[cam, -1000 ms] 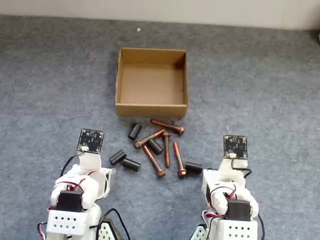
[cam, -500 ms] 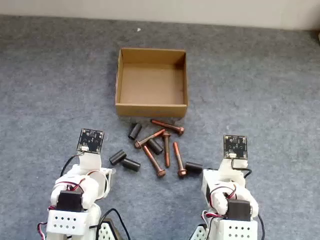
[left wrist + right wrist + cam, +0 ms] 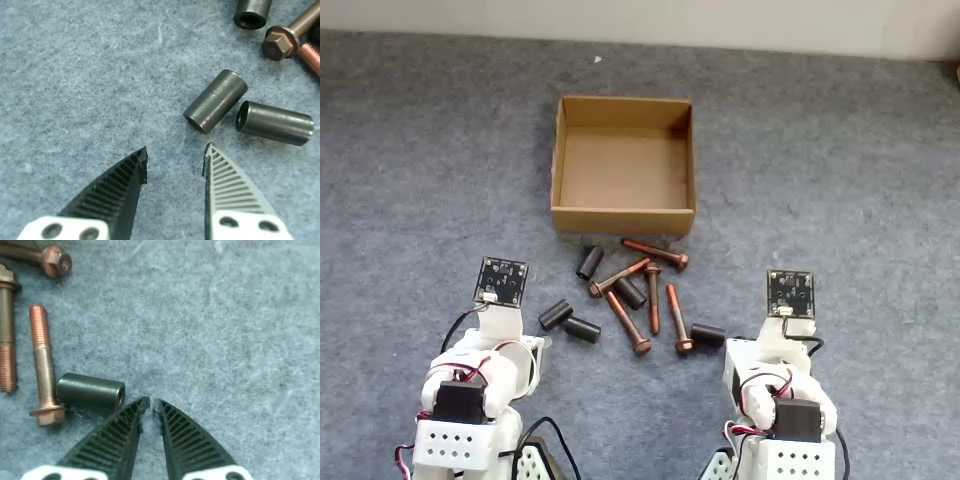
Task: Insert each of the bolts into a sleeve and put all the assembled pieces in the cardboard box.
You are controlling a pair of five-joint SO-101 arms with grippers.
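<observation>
Where laid out on grey mat (image 3: 840,150), found one cardboard box (image 3: 623,218), five bolts (image 3: 653,298), five sleeves (image 3: 708,335), all separate.
Noted box as brown, square, open-topped, at far middle. Noted bolts as copper-coloured, hex-headed, threaded, strewn crosswise just before box. Noted sleeves as short, dark, hollow, scattered among bolts; found two just ahead of left gripper (image 3: 175,160), one beside a bolt head ahead of right gripper (image 3: 150,406). Observed both arms folded low at near edge, left fingers apart, right tips nearly together, nothing held.
</observation>
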